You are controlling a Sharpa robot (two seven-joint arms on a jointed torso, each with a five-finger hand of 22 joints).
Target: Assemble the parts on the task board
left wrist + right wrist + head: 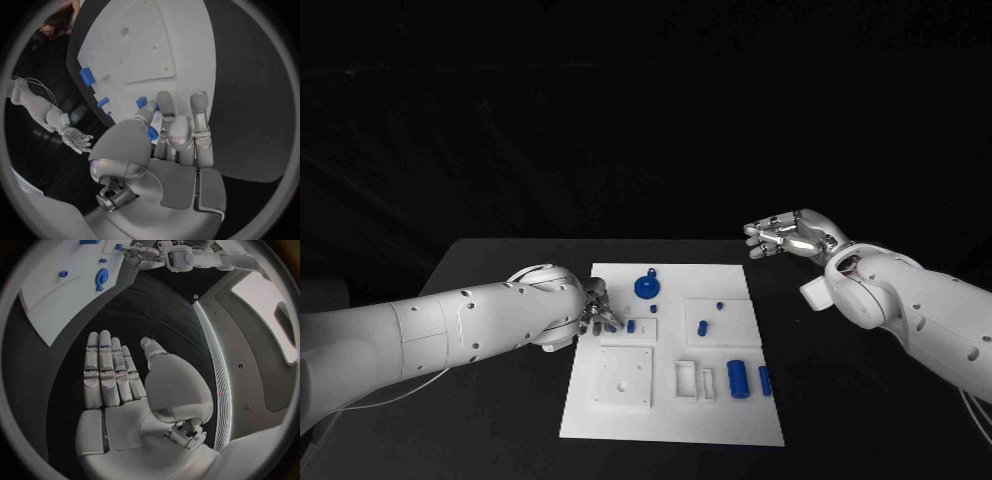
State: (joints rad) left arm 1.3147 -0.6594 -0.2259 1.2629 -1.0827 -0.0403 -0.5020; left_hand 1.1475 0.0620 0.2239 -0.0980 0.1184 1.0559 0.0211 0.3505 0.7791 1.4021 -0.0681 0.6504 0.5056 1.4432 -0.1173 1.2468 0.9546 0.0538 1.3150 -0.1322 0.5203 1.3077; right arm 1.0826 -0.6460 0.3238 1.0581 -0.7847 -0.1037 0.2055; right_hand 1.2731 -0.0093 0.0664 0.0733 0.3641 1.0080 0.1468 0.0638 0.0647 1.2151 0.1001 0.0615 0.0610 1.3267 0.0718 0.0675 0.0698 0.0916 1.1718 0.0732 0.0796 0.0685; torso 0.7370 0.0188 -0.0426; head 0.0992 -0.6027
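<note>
My left hand (596, 312) pinches a small blue part (152, 132) at the white board's (733, 420) left edge, while my right hand (790, 236), fingers spread and holding nothing, hovers well off its far right corner.

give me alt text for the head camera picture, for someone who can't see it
The robot's left hand reaches onto the left edge of a white task board on a black table, its fingers at a small blue part. The right hand is raised off to the board's right, holding nothing. More blue parts, including a round piece and two cylinders, sit on the board.
</note>
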